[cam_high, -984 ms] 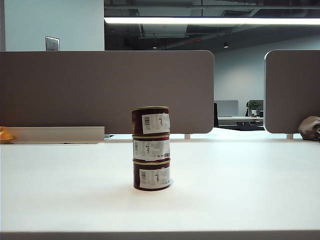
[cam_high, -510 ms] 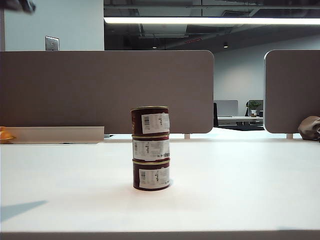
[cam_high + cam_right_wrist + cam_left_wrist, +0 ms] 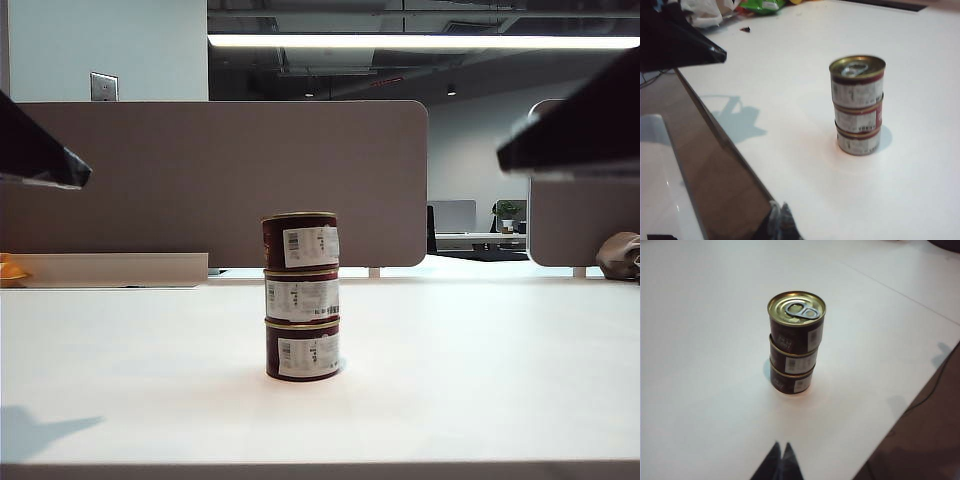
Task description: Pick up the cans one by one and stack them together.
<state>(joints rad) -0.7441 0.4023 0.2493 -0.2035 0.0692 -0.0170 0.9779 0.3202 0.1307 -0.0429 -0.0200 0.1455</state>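
Three cans stand stacked in one upright column in the middle of the white table (image 3: 480, 360): top can (image 3: 300, 240), middle can (image 3: 302, 297), bottom can (image 3: 303, 350). They are maroon with white labels and gold rims. The stack (image 3: 796, 340) shows its gold pull-tab lid in the left wrist view, and the stack (image 3: 858, 105) also shows in the right wrist view. My left gripper (image 3: 781, 446) is shut and empty, well back from the stack. My right gripper (image 3: 780, 207) is shut and empty too, near the table's edge. In the exterior view the left arm (image 3: 40, 160) and right arm (image 3: 580, 130) hang high at either side.
Beige partition panels (image 3: 215, 180) run along the table's back. An orange object (image 3: 10, 268) lies at far left, a brown bag (image 3: 620, 255) at far right. Plastic bags and a green packet (image 3: 760, 5) sit at one table corner. The table's edge (image 3: 920, 385) drops to dark floor.
Both arms have swung into the exterior view, the left at the left edge and the right at the upper right. The stack of cans has not moved.
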